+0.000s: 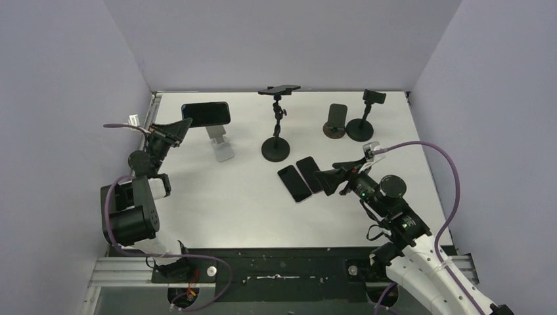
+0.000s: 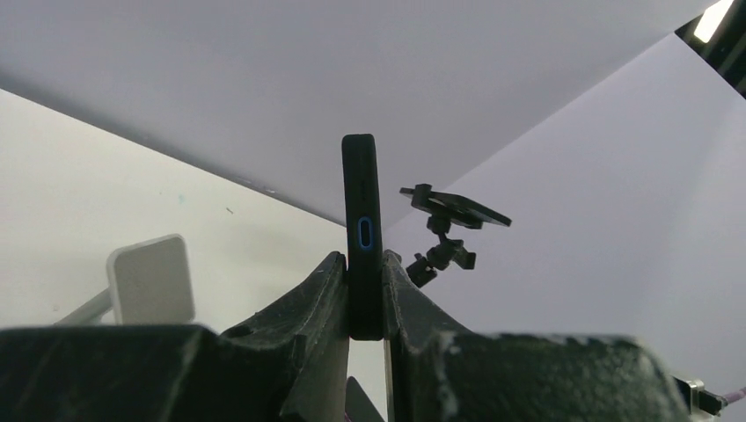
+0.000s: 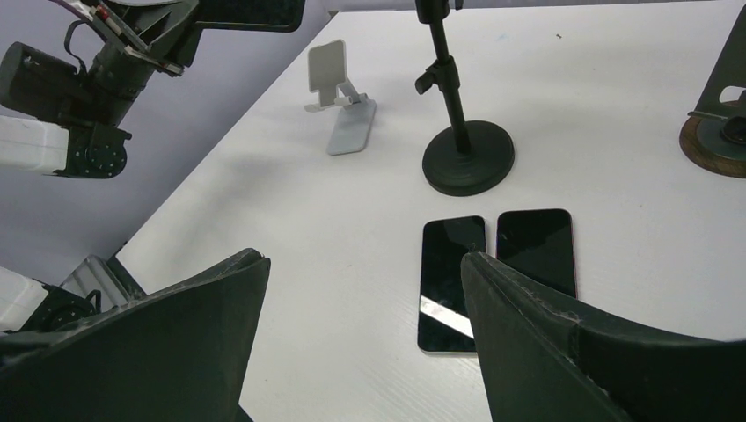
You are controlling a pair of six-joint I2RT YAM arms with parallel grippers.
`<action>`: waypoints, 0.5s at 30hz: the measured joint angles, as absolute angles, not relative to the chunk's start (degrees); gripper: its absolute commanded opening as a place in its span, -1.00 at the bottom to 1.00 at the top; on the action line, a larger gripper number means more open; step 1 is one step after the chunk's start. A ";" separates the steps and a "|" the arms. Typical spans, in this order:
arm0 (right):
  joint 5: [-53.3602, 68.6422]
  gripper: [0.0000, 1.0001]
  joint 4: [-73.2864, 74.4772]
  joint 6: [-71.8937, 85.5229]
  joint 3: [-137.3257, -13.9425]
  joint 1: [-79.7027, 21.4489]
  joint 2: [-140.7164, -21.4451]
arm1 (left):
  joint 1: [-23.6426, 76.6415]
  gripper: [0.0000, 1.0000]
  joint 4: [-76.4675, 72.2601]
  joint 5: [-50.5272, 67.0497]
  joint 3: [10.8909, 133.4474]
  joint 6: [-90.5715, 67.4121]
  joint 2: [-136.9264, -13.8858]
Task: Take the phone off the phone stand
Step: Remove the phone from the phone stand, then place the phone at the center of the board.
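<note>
Nearest, my right claw [image 3: 362, 264] hangs wide open and holds nothing, well to the right of the white phone stand [image 3: 339, 97] and nearer than it. Just past its fingertips, two dark phones [image 3: 451, 281] lie flat and side by side on the counter [image 3: 264, 202].

Farther out, my left claw [image 2: 363, 290] is clamped on the phone [image 2: 362, 229]. It sits edge-on between the fingers with its port facing the wrist camera. The phone is off the white phone stand, held in the air just above and to the left of its bare plate.

Right of the white phone stand is a black pole stand [image 1: 275, 149] on a round base. Farther right, near the back wall, are two more dark stands [image 1: 336, 121].
</note>
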State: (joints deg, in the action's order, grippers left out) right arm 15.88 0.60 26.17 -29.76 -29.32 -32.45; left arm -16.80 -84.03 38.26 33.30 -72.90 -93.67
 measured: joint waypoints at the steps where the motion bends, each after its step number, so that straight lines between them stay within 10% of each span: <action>1: 15.90 0.64 0.54 26.22 -29.80 -29.32 -32.45 | -16.49 -1.00 -83.70 38.04 32.80 -72.86 -92.42; 15: 20.93 0.84 -20.80 43.29 -27.27 -29.82 -40.97 | 9.78 -1.00 -65.25 30.13 28.47 -63.79 -59.68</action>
